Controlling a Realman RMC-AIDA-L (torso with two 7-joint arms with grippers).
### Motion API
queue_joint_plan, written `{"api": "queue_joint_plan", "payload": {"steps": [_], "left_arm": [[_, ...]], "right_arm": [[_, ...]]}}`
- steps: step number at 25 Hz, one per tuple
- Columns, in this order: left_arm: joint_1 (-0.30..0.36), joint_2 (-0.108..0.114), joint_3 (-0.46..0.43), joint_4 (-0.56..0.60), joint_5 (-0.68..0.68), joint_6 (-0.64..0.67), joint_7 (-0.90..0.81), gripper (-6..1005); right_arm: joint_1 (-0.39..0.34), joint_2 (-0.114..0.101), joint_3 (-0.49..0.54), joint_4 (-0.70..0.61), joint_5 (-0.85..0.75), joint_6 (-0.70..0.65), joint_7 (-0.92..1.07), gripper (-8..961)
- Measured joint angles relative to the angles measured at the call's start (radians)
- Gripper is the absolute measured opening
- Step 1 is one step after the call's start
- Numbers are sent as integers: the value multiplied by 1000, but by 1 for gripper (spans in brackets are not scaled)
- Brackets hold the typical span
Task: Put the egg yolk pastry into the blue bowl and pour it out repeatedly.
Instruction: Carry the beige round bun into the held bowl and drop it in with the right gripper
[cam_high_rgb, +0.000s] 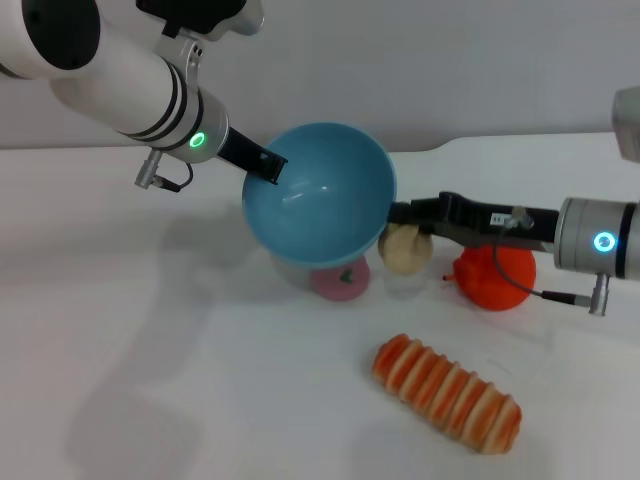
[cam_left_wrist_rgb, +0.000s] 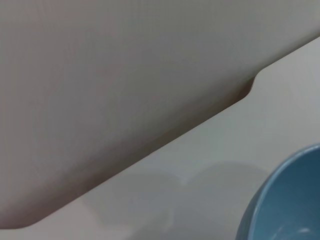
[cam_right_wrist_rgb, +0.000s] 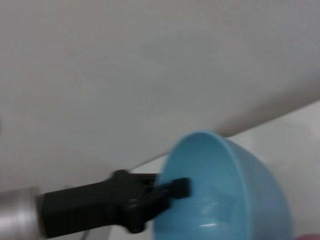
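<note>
Left gripper (cam_high_rgb: 268, 166) clamped on the rim of the blue bowl (cam_high_rgb: 320, 195), one finger (cam_right_wrist_rgb: 175, 187) hooked inside the wall and the other outside, jaws shut tight on the plastic. Bowl held up off the table (cam_high_rgb: 150, 330), tipped hard toward the camera so the open mouth faces up toward it; nothing seen inside.

Just beyond the bowl's lower right edge, the egg yolk pastry (cam_high_rgb: 404, 248), up off the table, at the tip of the right gripper (cam_high_rgb: 408, 222). Jaws of that gripper nearly shut.

Under the bowl, partly covered by it, a pink bun (cam_high_rgb: 340, 280). Right of the pastry, under the right arm, an orange fruit (cam_high_rgb: 495, 275). Nearer the front, well apart from these, a striped bread (cam_high_rgb: 446, 392) lying at a slant.

Crowded around the bowl's lower edge; wide bare table to the left and front left. Far table edge with a notch (cam_left_wrist_rgb: 250, 86) behind the bowl.
</note>
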Motion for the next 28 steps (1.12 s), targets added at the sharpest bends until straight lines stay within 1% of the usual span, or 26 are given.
{"api": "queue_joint_plan", "payload": {"steps": [4, 7, 12, 20, 26, 28], "left_arm": [[-1, -1, 2, -2, -1, -4, 0, 0], [-4, -2, 29, -7, -4, -6, 0, -1], [-7, -2, 40, -5, -11, -4, 0, -1], [-4, -2, 49, -11, -31, -8, 0, 0], [-2, -2, 57, -18, -37, -18, 0, 0], [-1, -2, 58, -20, -39, -19, -1, 0]], "right_arm": [[4, 1, -4, -48, 21, -72, -4, 22], [12, 0, -6, -65, 47, -85, -8, 12], [17, -3, 3, -73, 64, -97, -10, 10], [31, -3, 1, -88, 70, -84, -12, 5], [20, -3, 5, -84, 70, -5, -10, 1], [17, -5, 5, -84, 70, -2, -10, 0]]}}
